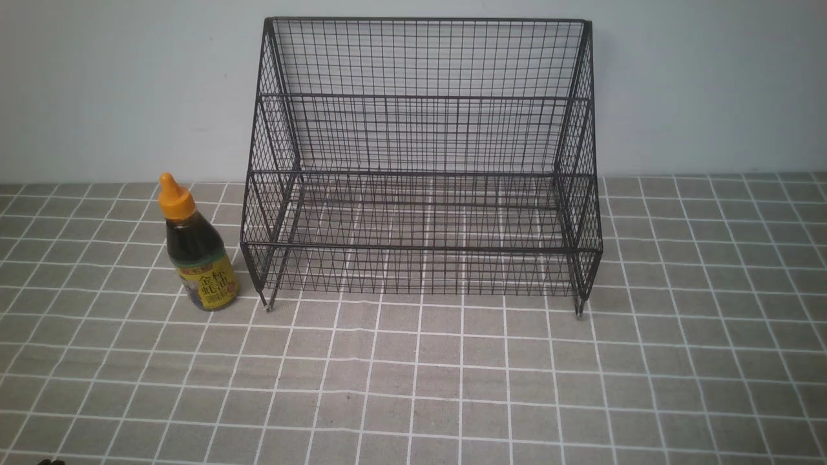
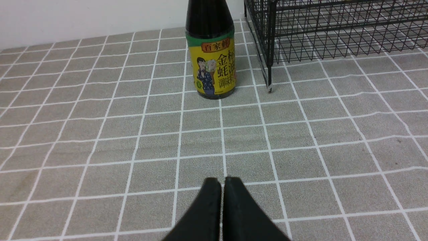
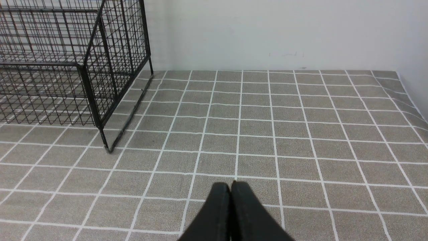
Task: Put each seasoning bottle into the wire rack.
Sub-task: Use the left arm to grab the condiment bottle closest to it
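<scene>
In the front view, the seasoning bottle (image 1: 197, 248) stood upright on the counter (image 1: 452, 387) at centre-left, just beside the empty wire rack (image 1: 420, 248). In the left wrist view, the left end effector (image 2: 221, 180) was closed and empty. In the right wrist view, the right end effector (image 3: 230, 184) was closed too, gripping nothing.

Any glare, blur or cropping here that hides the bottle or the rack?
Front view: soft even light, faint shadows, bottle and rack sharp. Left wrist view: bottle's cap cut off by the frame edge, label legible. Right wrist view: no glare, rack corner sharp, bottle absent.
</scene>
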